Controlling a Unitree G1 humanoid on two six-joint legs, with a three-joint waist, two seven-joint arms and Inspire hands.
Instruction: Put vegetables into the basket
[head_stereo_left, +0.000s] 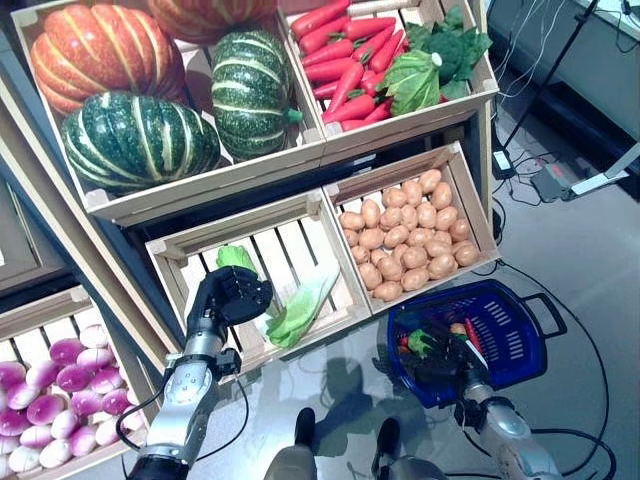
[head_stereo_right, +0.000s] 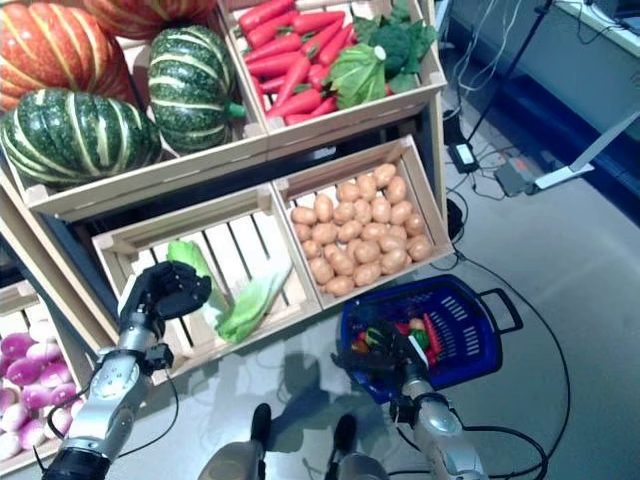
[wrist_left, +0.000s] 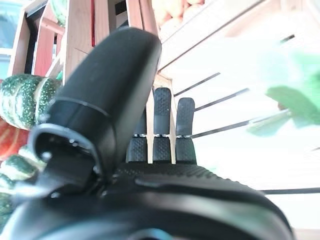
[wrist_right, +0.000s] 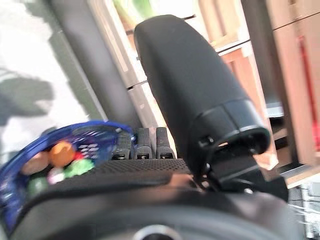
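reaching into the lower slatted crate (head_stereo_left: 300, 250), the left robot hand (head_stereo_left: 232, 296) hovers over the boards with its fingers (wrist_left: 165, 120) straight and relaxed, holding nothing. two leafy green vegetables lie in that crate: one leafy green (head_stereo_left: 236, 259) just beyond the hand, its long axis running from the front of the crate toward the back, and a second, paler leafy green (head_stereo_left: 302, 308) beside the hand on the robot's right, lying on a slant with its leaf end near the crate's front rail and its pale stalk end pointing toward the potato side.

the right robot hand (head_stereo_left: 440, 352) sits over the near rim of the blue basket (head_stereo_left: 515, 322) on the floor; its fingers are straight and open. the basket already holds a small mixed pile of vegetables (head_stereo_left: 465, 335), red, green and orange, too jumbled to count.

next to the slatted crate, a crate of potatoes (head_stereo_left: 410, 235) holds too many to count. above, three striped squashes show in full, one orange squash (head_stereo_left: 105, 50) and two dark green squashes (head_stereo_left: 140, 140), beside a heap of carrots (head_stereo_left: 345, 55) and leafy heads (head_stereo_left: 435, 55). purple turnips (head_stereo_left: 60, 390) fill a bin at the lower left.
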